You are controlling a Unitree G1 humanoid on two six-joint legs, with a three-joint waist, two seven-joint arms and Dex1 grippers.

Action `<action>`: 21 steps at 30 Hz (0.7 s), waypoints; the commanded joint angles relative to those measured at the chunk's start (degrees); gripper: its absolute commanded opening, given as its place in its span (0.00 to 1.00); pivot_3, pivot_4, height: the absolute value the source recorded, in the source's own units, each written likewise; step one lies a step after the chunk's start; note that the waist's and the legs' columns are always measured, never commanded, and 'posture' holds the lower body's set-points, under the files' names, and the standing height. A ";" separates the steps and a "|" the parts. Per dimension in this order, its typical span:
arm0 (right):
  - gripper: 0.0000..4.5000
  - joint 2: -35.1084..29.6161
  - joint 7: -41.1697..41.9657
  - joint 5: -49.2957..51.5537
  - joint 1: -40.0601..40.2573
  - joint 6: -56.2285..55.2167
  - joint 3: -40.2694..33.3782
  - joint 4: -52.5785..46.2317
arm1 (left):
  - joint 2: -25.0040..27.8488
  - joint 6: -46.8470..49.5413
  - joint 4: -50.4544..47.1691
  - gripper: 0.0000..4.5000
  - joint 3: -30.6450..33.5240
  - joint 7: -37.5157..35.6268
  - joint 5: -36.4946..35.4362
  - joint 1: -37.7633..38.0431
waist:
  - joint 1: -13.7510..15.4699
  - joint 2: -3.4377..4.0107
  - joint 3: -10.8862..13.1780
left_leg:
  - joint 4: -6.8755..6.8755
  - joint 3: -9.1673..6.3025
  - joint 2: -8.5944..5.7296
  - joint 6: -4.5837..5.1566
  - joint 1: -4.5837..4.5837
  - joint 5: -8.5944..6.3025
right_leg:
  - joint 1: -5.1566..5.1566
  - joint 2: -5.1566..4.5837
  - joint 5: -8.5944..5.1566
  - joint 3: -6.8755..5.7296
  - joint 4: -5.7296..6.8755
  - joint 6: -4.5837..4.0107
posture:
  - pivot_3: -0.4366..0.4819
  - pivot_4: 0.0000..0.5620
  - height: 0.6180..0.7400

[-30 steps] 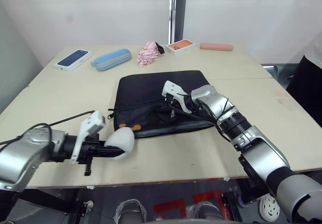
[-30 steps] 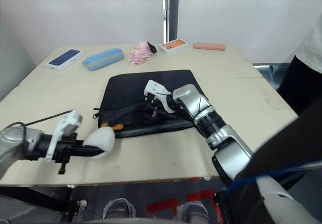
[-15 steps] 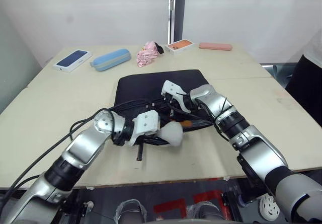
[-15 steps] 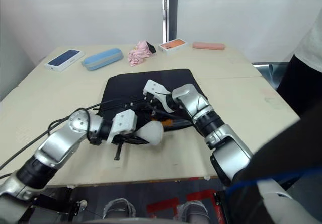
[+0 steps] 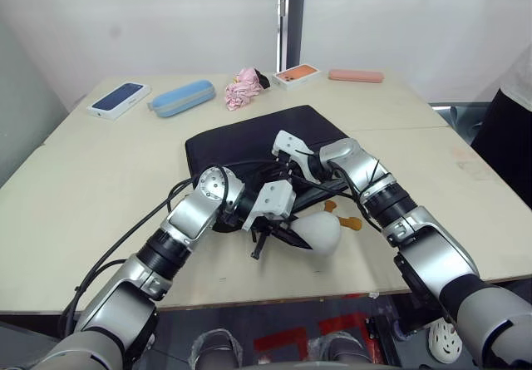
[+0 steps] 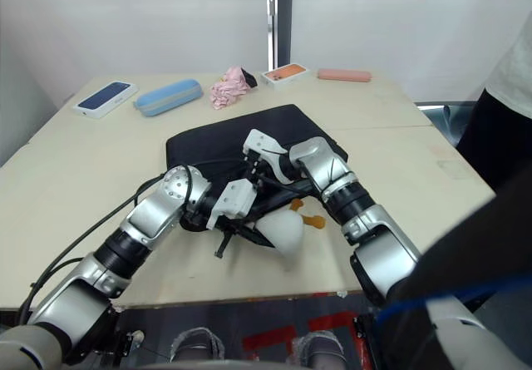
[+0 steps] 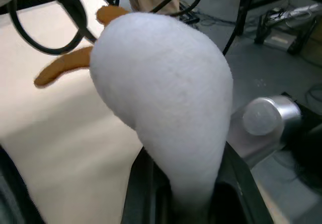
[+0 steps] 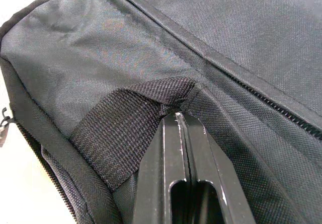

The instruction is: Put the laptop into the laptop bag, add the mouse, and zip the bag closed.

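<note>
The black laptop bag (image 5: pixel 249 141) lies mid-table, turned at an angle. My right gripper (image 5: pixel 287 164) is shut on its woven strap handle (image 8: pixel 126 113) at the bag's near edge, beside the zipper. My left gripper (image 5: pixel 287 235) is shut on a puffy white oval thing (image 5: pixel 320 233) with small orange tags (image 5: pixel 351 223), held low over the table just in front of the bag and close to the right gripper. In the left wrist view the white fuzzy thing (image 7: pixel 161 93) sits between the fingers. The laptop and the mouse are out of view.
Along the far edge lie a blue phone box (image 5: pixel 121 98), a blue case (image 5: pixel 184 98), a pink cloth (image 5: pixel 244 87), an orange phone box (image 5: pixel 298 75) and a pink case (image 5: pixel 357 76). A person (image 5: pixel 511 129) stands at the right. Cables trail from my left arm.
My left arm has swung from the front left to the bag's near edge, carrying the white thing. The bag has turned and shifted while the right gripper kept hold of it.
</note>
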 commanded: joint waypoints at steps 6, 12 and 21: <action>0.00 -0.22 -0.21 -0.82 0.51 0.81 0.00 0.06 | 3.16 -0.38 -1.43 0.83 1.11 -0.68 0.88 0.88 | 0.04 0.01 0.01 | 0.00 0.00 0.01 0.00 0.00 0.00 | 0.00 0.00 0.00 -0.01 0.00 0.00 | 0.48 0.27 1.00; 0.00 -0.22 0.11 -0.62 0.43 1.05 -0.11 -0.33 | 7.17 1.94 -5.87 1.00 4.67 0.94 -0.74 2.33 | -0.03 0.03 0.02 | -0.01 0.00 0.01 0.00 0.00 0.00 | -0.02 0.00 0.00 -0.02 0.00 0.00 | 0.48 0.27 1.00; 0.00 -1.73 2.87 7.22 1.44 5.69 -6.77 -10.61 | 18.88 4.79 -10.73 1.00 18.47 1.90 -7.56 8.44 | 0.10 0.13 0.11 | -0.07 0.01 0.02 -0.01 -0.11 0.00 | -0.14 0.02 -0.01 -0.04 -0.04 0.00 | 0.48 0.27 1.00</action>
